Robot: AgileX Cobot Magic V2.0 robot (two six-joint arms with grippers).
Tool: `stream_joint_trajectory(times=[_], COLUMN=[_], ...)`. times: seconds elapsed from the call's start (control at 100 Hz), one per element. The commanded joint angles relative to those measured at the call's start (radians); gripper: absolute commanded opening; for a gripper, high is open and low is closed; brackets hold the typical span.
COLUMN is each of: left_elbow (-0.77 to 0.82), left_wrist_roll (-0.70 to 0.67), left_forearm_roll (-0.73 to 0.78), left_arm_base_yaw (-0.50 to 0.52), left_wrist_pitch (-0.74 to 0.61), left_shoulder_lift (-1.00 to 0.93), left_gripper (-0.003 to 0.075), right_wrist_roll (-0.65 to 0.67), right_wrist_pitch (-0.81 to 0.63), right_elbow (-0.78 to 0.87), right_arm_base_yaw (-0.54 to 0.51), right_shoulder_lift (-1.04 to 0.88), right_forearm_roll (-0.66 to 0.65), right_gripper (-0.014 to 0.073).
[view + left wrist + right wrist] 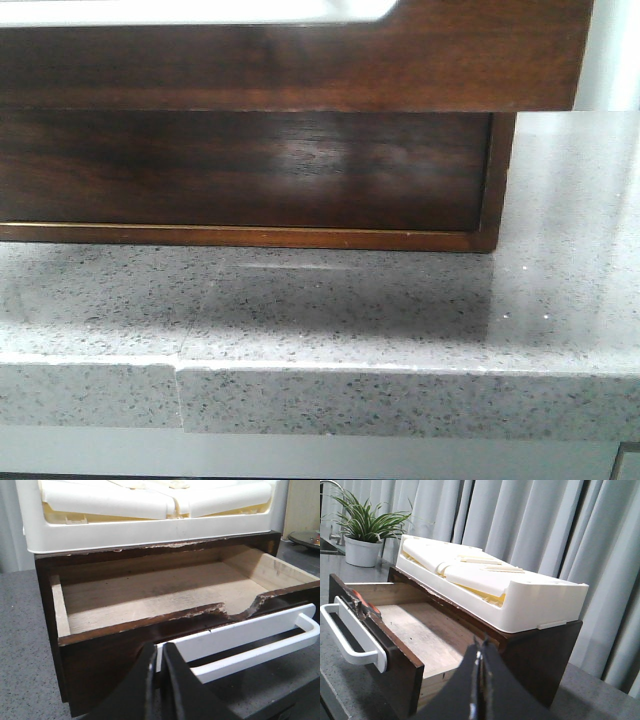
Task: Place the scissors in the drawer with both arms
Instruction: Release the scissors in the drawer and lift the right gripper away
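Note:
The drawer (125, 595) stands pulled open. Its bare wooden floor shows in the left wrist view and in the right wrist view (420, 630). Its dark front with the white strip fills the top of the front view (300, 70). My left gripper (159, 652) is shut just in front of the left end of the white handle (250, 640). My right gripper (480, 647) is shut above the drawer's right side. A small grey and orange-red shape (369, 608) sits at the drawer front's top edge. I cannot tell if it is the scissors.
A white plastic tray (520, 605) lies on top of the dark cabinet (535, 660). The cabinet stands on a grey speckled counter (350, 300). A potted plant (362, 535) stands behind it, with curtains (545, 530) beyond. Neither arm shows in the front view.

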Motion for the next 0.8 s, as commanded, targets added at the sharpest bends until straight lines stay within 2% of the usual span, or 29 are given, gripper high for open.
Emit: stream_joint_trajectory(times=[0.0, 0.22, 0.29, 0.37, 0.52, 0.58, 0.79], left_elbow=[-0.022, 0.021, 0.047, 0.094, 0.262, 0.335, 0.505], left_wrist_roll=[-0.003, -0.003, 0.004, -0.015, -0.287, -0.366, -0.569], left_forearm_roll=[-0.042, -0.039, 0.068, 0.219, 0.462, 0.545, 0.665], left_arm_base_yaw=[-0.007, -0.007, -0.007, -0.007, -0.007, -0.007, -0.007], left_wrist_pitch=[-0.07, -0.077, -0.09, -0.18, -0.446, -0.511, -0.549], left_shoulder_lift=[0.014, 0.011, -0.009, -0.057, -0.177, -0.226, -0.249], left_gripper=[-0.002, -0.002, -0.002, -0.002, -0.002, -0.002, -0.002], right_wrist_roll=[0.001, 0.001, 0.001, 0.001, 0.001, 0.001, 0.001], right_wrist_pitch=[-0.083, -0.083, -0.083, -0.083, -0.083, -0.083, -0.08], right_elbow=[-0.02, -0.02, -0.02, -0.02, -0.02, -0.02, -0.02], right_arm_base_yaw=[-0.001, -0.001, -0.001, -0.001, -0.001, -0.001, -0.001], right_shoulder_lift=[0.015, 0.015, 0.015, 0.015, 0.015, 0.015, 0.015], right_forearm_roll=[-0.023, -0.023, -0.023, -0.023, -0.023, -0.023, -0.023], right_gripper=[-0.0046, -0.0046, -0.0046, -0.0046, -0.0046, -0.0046, -0.0046])
